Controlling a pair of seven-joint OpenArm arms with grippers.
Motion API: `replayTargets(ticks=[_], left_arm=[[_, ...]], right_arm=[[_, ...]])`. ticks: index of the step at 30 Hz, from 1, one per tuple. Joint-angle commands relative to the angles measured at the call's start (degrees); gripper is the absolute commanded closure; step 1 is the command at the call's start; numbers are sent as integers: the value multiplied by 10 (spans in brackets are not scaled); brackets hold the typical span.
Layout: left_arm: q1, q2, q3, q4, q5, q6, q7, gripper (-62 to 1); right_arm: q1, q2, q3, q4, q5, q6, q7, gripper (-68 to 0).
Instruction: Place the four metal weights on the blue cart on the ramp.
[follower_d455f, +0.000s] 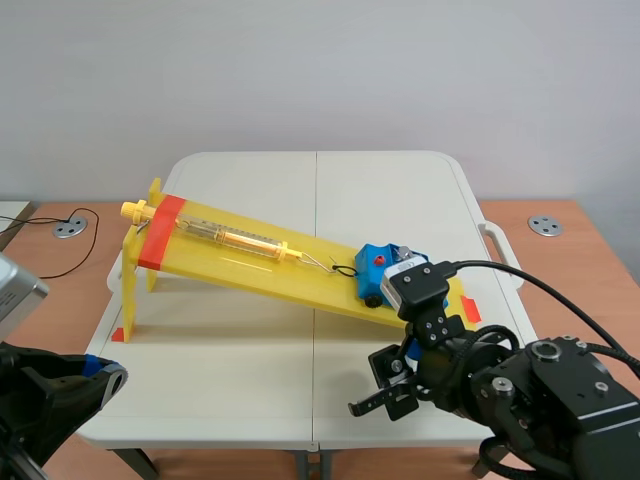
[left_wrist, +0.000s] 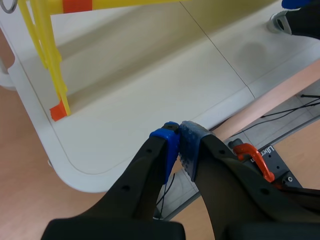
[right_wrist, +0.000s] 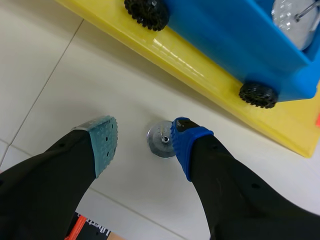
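Right gripper (right_wrist: 144, 139) released, jaws part open; metal weight (right_wrist: 160, 141) flat on table (right_wrist: 65, 75) between them, hard against the blue-padded finger, blue cart (right_wrist: 235, 45) just ahead on ramp (right_wrist: 200, 75); left gripper (left_wrist: 178, 145) clenched empty; risk: off-centre closing skids or tips the weight.

Blue cart (follower_d455f: 372, 272) parked at low end of tilted yellow ramp (follower_d455f: 250, 268), one weight loose.
Silver disc weight (right_wrist: 159, 140) with centre stem lies flat on white table (right_wrist: 75, 75), just beside ramp edge below cart; second weight (right_wrist: 292, 14) sits inside cart.
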Motion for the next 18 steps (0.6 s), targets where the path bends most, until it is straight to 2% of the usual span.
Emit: replayTargets(ticks=[1,9,13,18], left_arm=[[-11,3,-10,28,-42,-1,-47,-29],[-11,3,-10,28,-42,-1,-47,-29],[-11,3,-10,28,-42,-1,-47,-29],[-11,3,-10,28,-42,-1,-47,-29]], right_arm=[[51,-8,1,32,6,-22,81,-261],[67,-16,-14,-19,4,-32,94,-232],[69,-16,-15,-33,3,-36,92,-174],[69,-14,-15,-36,-5,-37,71,-57]])
